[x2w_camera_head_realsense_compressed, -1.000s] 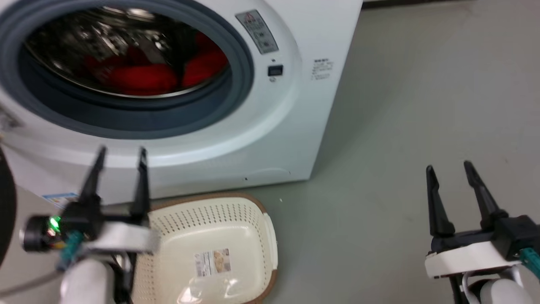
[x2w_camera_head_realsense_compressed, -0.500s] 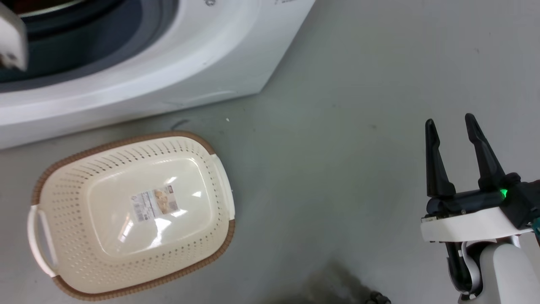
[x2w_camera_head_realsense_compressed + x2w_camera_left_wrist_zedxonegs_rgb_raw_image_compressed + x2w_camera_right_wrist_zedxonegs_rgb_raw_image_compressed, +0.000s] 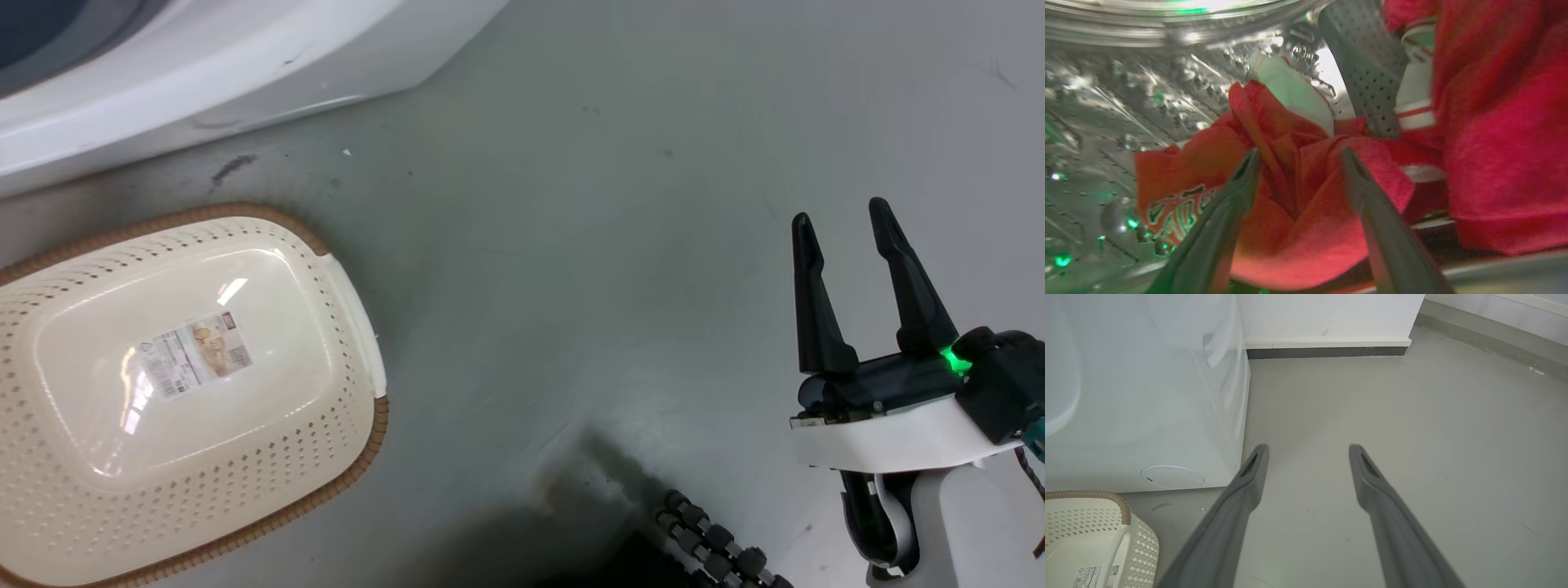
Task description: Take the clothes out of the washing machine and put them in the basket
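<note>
my left gripper (image 3: 1300,153) sits released inside the washing machine (image 3: 1126,102), red clothes (image 3: 1310,228) bunched between its fingers (image 3: 1224,220). my right gripper (image 3: 841,211) hangs released over the floor (image 3: 612,245), apart from the basket (image 3: 326,425).

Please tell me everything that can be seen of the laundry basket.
The basket is cream-white plastic and rounded rectangular. Its walls are pierced with small holes and its bottom is smooth and glossy. A brown woven-look rim runs round the top, a white handle sits at one short end, and a paper label is stuck on the bottom. It stands upright on the grey floor, near the washing machine but not touching it, and is empty but for that label. Its left part is out of frame.
</note>
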Available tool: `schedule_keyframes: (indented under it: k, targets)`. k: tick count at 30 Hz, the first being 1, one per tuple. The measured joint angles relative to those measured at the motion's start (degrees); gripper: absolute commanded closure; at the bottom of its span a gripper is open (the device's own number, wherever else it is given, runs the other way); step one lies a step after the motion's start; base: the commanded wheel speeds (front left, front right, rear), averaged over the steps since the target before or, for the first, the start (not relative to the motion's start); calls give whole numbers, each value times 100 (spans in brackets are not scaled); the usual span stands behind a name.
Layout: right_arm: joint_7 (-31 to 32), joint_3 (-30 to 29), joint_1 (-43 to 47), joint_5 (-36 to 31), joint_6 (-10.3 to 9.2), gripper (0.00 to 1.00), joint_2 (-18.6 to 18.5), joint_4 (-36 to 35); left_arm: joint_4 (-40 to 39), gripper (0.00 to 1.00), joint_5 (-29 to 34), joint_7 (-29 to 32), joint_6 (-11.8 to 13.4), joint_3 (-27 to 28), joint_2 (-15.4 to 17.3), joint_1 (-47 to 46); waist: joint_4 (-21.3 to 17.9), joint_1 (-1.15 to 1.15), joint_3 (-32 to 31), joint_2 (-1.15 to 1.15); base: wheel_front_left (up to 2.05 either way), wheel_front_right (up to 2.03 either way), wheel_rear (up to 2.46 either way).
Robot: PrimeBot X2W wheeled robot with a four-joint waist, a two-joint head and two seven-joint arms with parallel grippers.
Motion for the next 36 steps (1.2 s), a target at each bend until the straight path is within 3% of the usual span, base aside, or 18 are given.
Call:
schedule_keyframes:
  k: [5,18,20,29,36]
  targets:
    - [0,82,1,55,0,0,1,-68,219,0,-27,225,0,-301,225,-260,-122,0,218,0,0,0,0]
    - [0,119,-3,102,0,0,0,-170,472,0,-107,185,1,-583,261,-627,-148,-2,485,0,0,0,0]
    - [0,114,-4,102,0,0,-1,-181,517,100,-113,136,0,-619,245,-662,-137,-2,507,0,0,0,0]
    - [0,100,-45,38,0,0,0,-179,757,100,-302,-309,0,-769,108,-762,-27,-2,448,0,0,0,0]
    - [0,-88,-113,-141,0,0,2,-142,1027,100,-354,-1260,36,-813,-32,-556,92,-1,151,0,0,0,0]
